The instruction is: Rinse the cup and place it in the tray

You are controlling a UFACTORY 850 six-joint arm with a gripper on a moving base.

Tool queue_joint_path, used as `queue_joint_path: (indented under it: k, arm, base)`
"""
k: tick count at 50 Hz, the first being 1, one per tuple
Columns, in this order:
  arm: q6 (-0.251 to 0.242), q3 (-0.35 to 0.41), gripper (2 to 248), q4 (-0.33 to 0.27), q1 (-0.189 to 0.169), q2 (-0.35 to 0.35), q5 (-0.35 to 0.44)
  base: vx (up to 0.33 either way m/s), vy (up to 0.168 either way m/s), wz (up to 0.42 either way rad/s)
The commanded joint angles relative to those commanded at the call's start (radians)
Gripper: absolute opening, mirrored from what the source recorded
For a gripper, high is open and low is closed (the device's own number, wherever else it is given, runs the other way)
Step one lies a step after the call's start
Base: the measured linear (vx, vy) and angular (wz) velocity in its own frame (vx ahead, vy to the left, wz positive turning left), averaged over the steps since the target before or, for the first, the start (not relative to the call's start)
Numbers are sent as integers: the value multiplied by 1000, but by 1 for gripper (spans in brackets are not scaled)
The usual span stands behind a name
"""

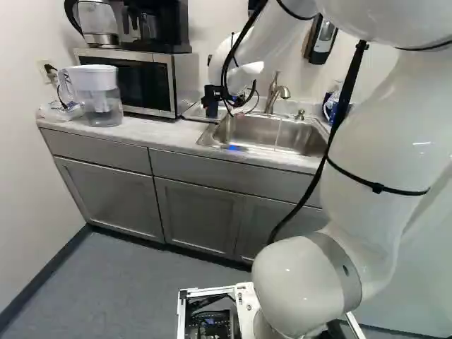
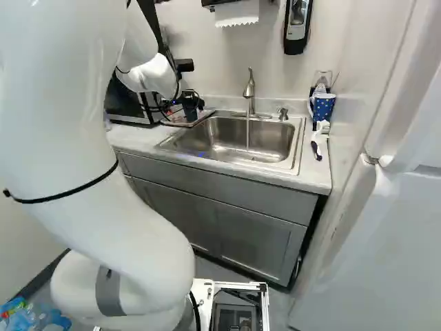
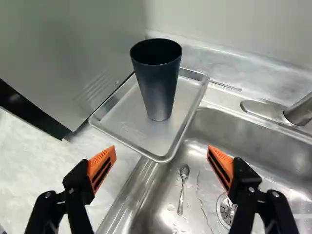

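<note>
Wrist view: claw (image 2: 164, 110) released, fingers spread wide. Cup (image 3: 158, 83) stands upright in the tray (image 3: 124, 127), ahead of the claw. Tray overlaps the sink (image 3: 155, 207) edge; spoon (image 3: 182, 192) lies in the sink. Right base view: water (image 2: 248, 132) runs from the faucet (image 2: 249, 87).

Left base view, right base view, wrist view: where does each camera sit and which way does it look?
Left base view: behind the arm, to its left, looking ahead and slightly down at the sink and microwave; arm at the right.
Right base view: behind, to its right, also looking ahead and slightly down; arm at the left.
Wrist view: on the wrist, looking past open fingers at the cup on the tray.
All three share the sink.
</note>
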Motion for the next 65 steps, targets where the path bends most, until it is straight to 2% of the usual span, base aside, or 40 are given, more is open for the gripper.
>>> queue_joint_path:
  k: [65]
  arm:
    - [0,-25,247,0,-4,-156,371]
  base:
    - [0,0,0]
